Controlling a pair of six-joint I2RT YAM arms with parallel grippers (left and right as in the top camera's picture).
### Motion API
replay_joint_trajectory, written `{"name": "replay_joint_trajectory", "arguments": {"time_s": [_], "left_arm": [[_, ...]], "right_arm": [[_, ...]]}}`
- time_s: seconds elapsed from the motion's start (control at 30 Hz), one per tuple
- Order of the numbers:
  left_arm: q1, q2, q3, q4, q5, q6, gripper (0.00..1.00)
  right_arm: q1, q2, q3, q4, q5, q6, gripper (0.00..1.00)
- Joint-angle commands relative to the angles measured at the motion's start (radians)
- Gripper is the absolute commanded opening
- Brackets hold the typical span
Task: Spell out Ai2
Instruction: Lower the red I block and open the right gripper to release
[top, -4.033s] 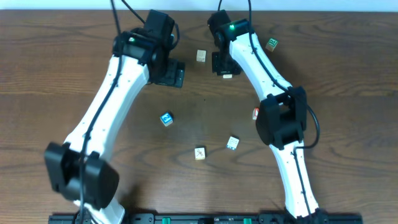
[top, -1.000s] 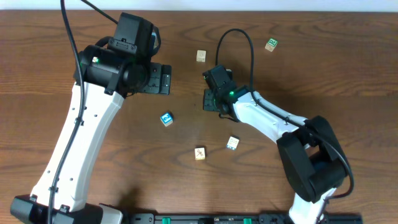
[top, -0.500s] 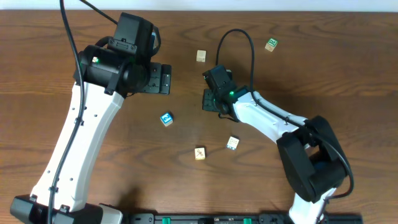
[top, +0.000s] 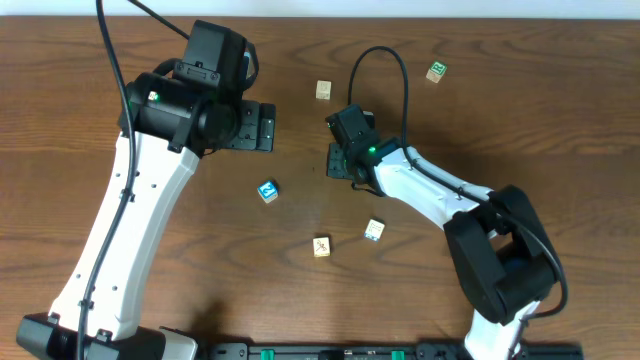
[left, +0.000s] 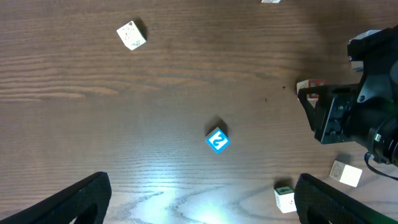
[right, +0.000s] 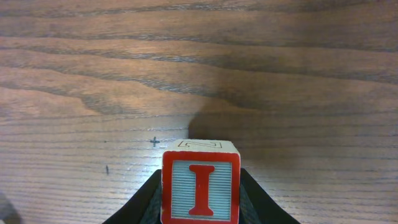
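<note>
I cube (right: 200, 186): low in the middle of the right wrist view, its red-framed, striped face with the red I turned to the camera.
Right claw (right: 200, 208): clamped on the I cube, with a dark finger (right: 144, 202) pressed to each side.
Worktop (right: 93, 74): brown wood grain beyond the cube. I cannot tell whether the cube rests on it.
Left claw (left: 202, 186): in the left wrist view its fingers (left: 68, 202) stand wide apart with wood and a white cube between them.
2 cube (left: 217, 140): blue 2 facing up, turned cornerwise, alone on the wood and touched by nothing.
Right claw, left wrist view (left: 323, 115): black, at the right edge. The I cube (left: 310, 85) shows as a red-edged corner at its tip.
Pale cube (left: 131, 35): off on its own, well apart from the 2 cube.
2 cube, overhead (top: 267, 191): to the left of the right claw (top: 338, 160), a little nearer, and apart from it.
I cube, overhead: hidden under the right claw, around mid-worktop (top: 560, 120).
Left claw, overhead (top: 252, 127): farther back than the 2 cube, over bare wood.
Green-marked cube (top: 436, 71): far right, well apart from both claws.
Plain cube (top: 323, 90): beyond the right claw, on the far side.
Faint-marked cubes (top: 321, 246): two on the near side, close together.
</note>
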Motion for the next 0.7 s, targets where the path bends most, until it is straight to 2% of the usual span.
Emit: {"name": "replay_joint_trajectory", "arguments": {"time_s": [0.0, 0.43, 0.5, 0.57, 0.67], "left_arm": [[0.001, -0.022, 0.004, -0.002, 0.0, -0.005, 0.95], [0.001, -0.022, 0.004, -0.003, -0.007, -0.005, 0.96], [0.001, -0.022, 0.004, -0.003, -0.008, -0.005, 0.95], [0.001, -0.022, 0.004, -0.003, -0.008, -0.005, 0.95], [0.001, -0.022, 0.004, -0.001, -0.009, -0.005, 0.95]], "right_arm": [[0.006, 0.016, -0.004, 0.001, 0.035, 0.006, 0.3], [0.006, 0.048, -0.005, -0.001, 0.041, -0.001, 0.31], [0.006, 0.048, -0.005, -0.001, 0.039, -0.001, 0.33], [0.006, 0.047, -0.004, 0.0, 0.028, -0.001, 0.43], [0.006, 0.045, 0.003, 0.006, 0.011, -0.001, 0.45]]}}
